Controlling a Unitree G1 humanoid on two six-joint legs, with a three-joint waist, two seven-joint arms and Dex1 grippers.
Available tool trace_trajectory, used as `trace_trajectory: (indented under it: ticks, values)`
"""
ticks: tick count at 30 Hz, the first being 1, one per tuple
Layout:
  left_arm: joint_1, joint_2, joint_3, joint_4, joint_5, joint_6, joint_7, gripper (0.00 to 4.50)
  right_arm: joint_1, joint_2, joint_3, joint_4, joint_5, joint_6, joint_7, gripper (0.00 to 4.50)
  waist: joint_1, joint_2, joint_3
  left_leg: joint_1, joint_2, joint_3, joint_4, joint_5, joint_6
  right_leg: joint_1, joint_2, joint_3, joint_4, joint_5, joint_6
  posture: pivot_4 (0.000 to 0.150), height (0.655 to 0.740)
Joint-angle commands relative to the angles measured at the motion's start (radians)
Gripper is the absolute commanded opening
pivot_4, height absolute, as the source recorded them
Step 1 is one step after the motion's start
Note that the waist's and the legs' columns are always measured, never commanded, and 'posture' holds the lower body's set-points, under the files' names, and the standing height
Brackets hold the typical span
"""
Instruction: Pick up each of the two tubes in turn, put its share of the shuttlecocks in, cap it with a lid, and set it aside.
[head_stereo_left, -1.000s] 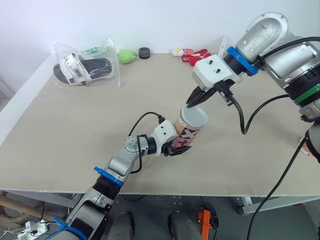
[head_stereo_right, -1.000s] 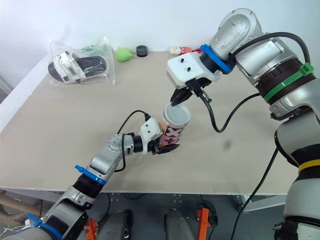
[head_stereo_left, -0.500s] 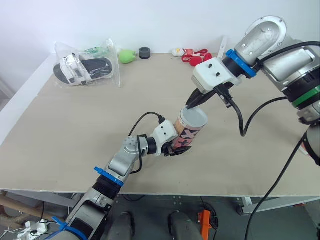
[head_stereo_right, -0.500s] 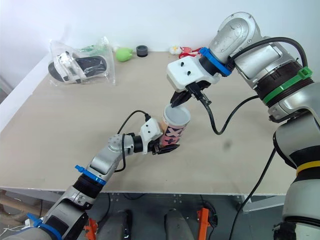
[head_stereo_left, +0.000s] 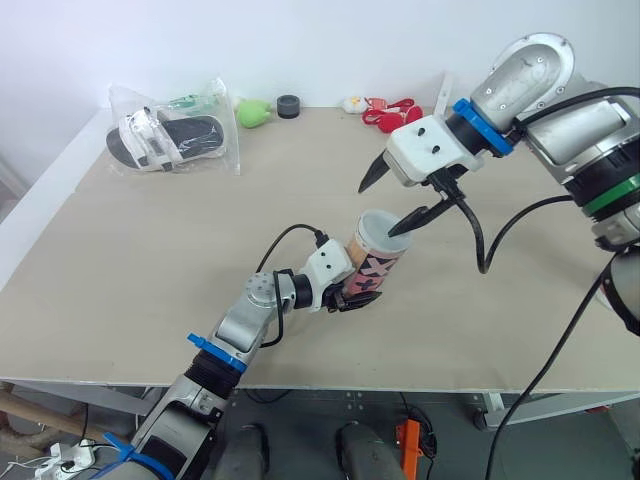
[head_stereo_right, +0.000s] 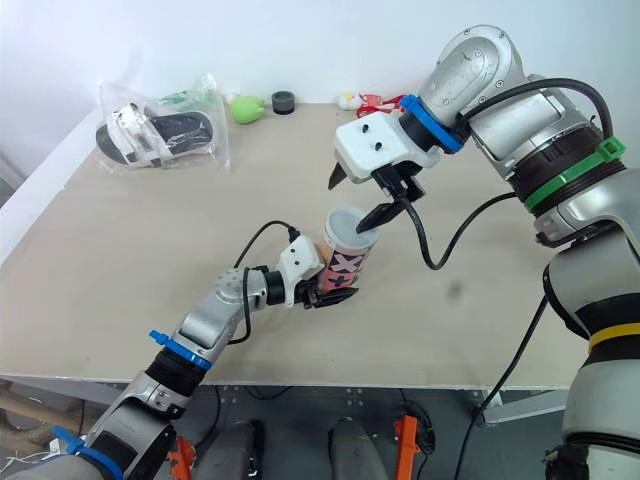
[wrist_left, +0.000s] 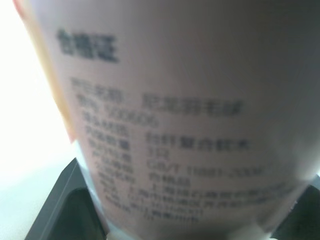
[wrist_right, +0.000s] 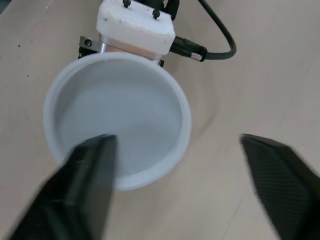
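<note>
The left gripper (head_stereo_left: 355, 297) is clamped on the lower wall of the tube (head_stereo_left: 375, 262), held above the table's (head_stereo_left: 120, 260) front middle. The tube is probably light, thin cardboard that dents easily, so a low grip suits. Its long axis tilts up and away, and the white lid (wrist_right: 117, 130) looks seated, though I can't be sure; the right gripper (head_stereo_left: 380, 210) hangs spread wide just above it.

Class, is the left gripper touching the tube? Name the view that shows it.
Touching. The left eye view shows the left gripper clamped around the lower end of the tube.
</note>
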Motion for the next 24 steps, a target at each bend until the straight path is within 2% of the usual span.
trace_trajectory:
  ticks: [1, 5, 7, 8, 9, 11, 13, 24]
  values:
    - [0.0, 0.005, 0.004, 0.006, 0.011, 0.01, 0.01, 2.93, -0.047, -0.013, -0.058, -0.009, 0.053, 0.058, 0.038, 4.42, 0.0, 0.0, 0.0, 0.0, 0.0, 0.0, 0.0, 0.0, 0.0, 0.0, 0.0, 0.0, 0.0, 0.0, 0.0, 0.15, 0.74]
    - [0.002, 0.006, 0.003, 0.005, 0.012, 0.011, 0.009, 2.93, -0.058, -0.041, -0.068, -0.036, 0.127, 0.115, 0.038, 3.42, 0.0, 0.0, 0.0, -0.001, 0.0, 0.0, 0.0, 0.0, 0.0, 0.0, 0.0, 0.0, 0.0, 0.0, 0.0, 0.15, 0.74]
    - [0.002, 0.006, 0.003, 0.005, 0.011, 0.011, 0.008, 2.93, -0.053, -0.053, -0.065, -0.061, 0.164, 0.147, 0.038, 2.35, 0.0, 0.0, 0.0, -0.001, 0.0, 0.0, 0.0, 0.0, 0.0, 0.0, 0.0, 0.0, 0.0, 0.0, 0.0, 0.15, 0.74]
    - [0.001, 0.006, 0.004, 0.005, 0.011, 0.012, 0.008, 2.93, -0.05, -0.06, -0.063, -0.075, 0.18, 0.161, 0.038, 2.23, 0.0, 0.0, 0.0, -0.001, 0.0, 0.0, 0.0, 0.0, 0.0, 0.0, 0.0, 0.0, 0.0, 0.0, 0.0, 0.15, 0.74]
    - [0.001, 0.006, 0.004, 0.005, 0.011, 0.011, 0.008, 2.93, -0.042, -0.07, -0.059, -0.099, 0.198, 0.178, 0.038, 1.65, 0.0, 0.0, 0.0, -0.001, 0.0, 0.0, 0.0, 0.0, 0.0, -0.001, 0.0, 0.0, 0.0, 0.0, 0.0, 0.15, 0.74]
    - [0.001, 0.005, 0.004, 0.004, 0.011, 0.012, 0.008, 2.93, -0.02, -0.089, -0.052, -0.143, 0.219, 0.203, 0.038, 1.05, 0.0, 0.0, 0.0, -0.001, 0.0, 0.0, 0.0, 0.0, 0.0, -0.001, 0.0, 0.0, 0.0, 0.0, 0.0, 0.15, 0.74]
    - [0.002, 0.005, 0.004, 0.004, 0.01, 0.012, 0.008, 2.93, -0.004, -0.101, -0.046, -0.172, 0.228, 0.221, 0.038, 0.16, 0.0, 0.0, 0.0, -0.001, 0.0, 0.0, 0.0, 0.0, 0.0, -0.001, 0.0, 0.0, 0.0, 0.0, 0.0, 0.15, 0.74]
    - [0.007, 0.008, 0.001, -0.006, 0.012, 0.018, 0.006, 2.93, 0.106, -0.044, -0.074, -0.16, 0.137, 0.224, 0.038, 0.06, 0.0, 0.0, 0.0, -0.001, 0.0, 0.0, 0.0, 0.0, 0.0, -0.001, 0.0, 0.0, 0.0, 0.0, 0.0, 0.15, 0.74]
